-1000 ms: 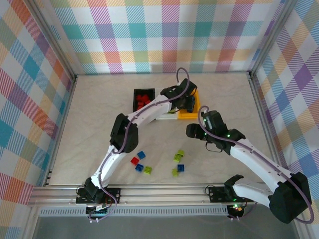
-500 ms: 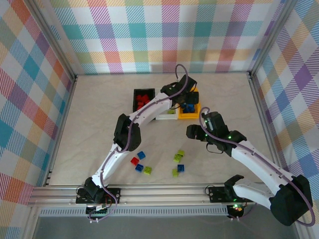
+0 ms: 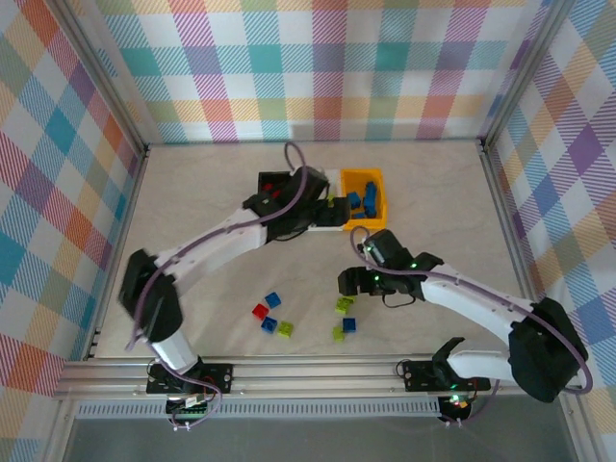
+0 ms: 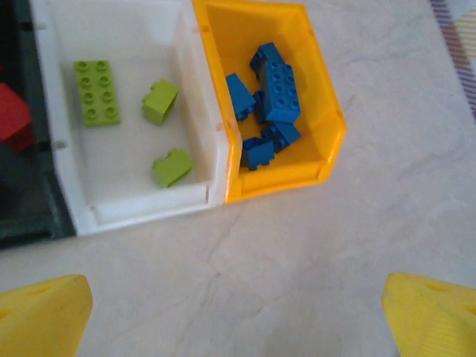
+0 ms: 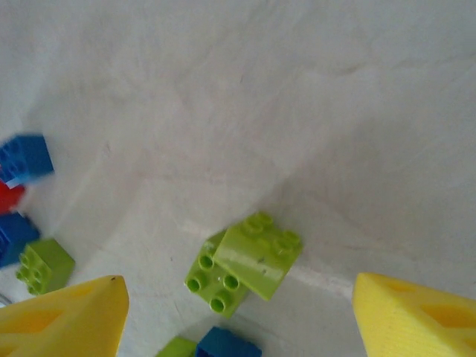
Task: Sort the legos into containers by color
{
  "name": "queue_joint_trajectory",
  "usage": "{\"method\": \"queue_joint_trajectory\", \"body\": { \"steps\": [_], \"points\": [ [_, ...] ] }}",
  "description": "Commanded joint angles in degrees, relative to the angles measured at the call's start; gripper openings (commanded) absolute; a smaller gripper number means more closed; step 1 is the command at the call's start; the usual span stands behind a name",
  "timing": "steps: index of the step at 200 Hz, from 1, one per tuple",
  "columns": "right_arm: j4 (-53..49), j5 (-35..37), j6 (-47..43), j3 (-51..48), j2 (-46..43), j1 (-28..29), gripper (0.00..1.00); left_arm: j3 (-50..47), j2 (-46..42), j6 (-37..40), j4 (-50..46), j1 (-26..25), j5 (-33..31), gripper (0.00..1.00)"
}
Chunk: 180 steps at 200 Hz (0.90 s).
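On the table (image 3: pixel 192 241) three bins stand side by side: a black bin (image 4: pixel 15 193), a white bin (image 4: pixel 126 204) and an orange bin (image 4: pixel 327 123). My left gripper (image 4: pixel 238 320) hangs before them, fingers wide apart, holding nothing. My right gripper (image 5: pixel 238 312), fingers apart and empty, hangs over two green bricks (image 5: pixel 245 260) that touch each other. Blue bricks (image 4: pixel 279 93) lie in the orange bin, three green pieces (image 4: pixel 97 93) in the white bin. Other loose bricks (image 3: pixel 272 299) lie near on the table.

Orange-yellow bin (image 4: pixel 327 141) holding blue bricks (image 4: pixel 279 93). White bin (image 4: pixel 126 208) holding lime-green bricks (image 4: pixel 97 93). Black bin (image 4: pixel 30 223) showing red brick (image 4: pixel 11 115). Loose lime-green pair (image 5: pixel 245 260) lying on marbled beige table (image 5: pixel 297 89). Walls (image 3: pixel 289 67) wearing pastel plaid: pink, teal, yellow, purple. Arms (image 3: pixel 212 239) showing white shells, black joints. Left gripper fingers (image 4: pixel 44 312), right gripper fingers (image 5: pixel 59 316) showing yellow.
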Motion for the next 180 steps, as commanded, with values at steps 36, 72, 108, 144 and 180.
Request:
{"method": "queue_joint_trajectory", "body": {
  "steps": [36, 72, 108, 144, 180],
  "points": [
    [2.03, 3.22, 3.73, -0.45, 5.46, 3.98, 0.76, -20.58, -15.35, -4.61, -0.95, -0.52, -3.01, 1.00],
    [3.50, 4.52, 5.64, 0.14, 8.03, 4.83, 0.72, -24.44, -18.78, -5.33, -2.78, -0.57, -4.52, 1.00],
    [3.51, 5.01, 5.79, 1.00, 10.18, 5.15, 0.63, -25.83, -19.95, -5.66, -3.15, -0.58, -5.50, 1.00],
    [3.67, 4.94, 5.61, 1.78, 11.56, 5.30, 0.60, -26.65, -20.19, -5.45, -3.36, -0.56, -6.01, 1.00],
    [4.30, 5.27, 5.61, 2.39, 12.90, 5.42, 0.52, -26.92, -19.99, -5.41, -3.27, -0.52, -5.81, 1.00]
  ]
}}
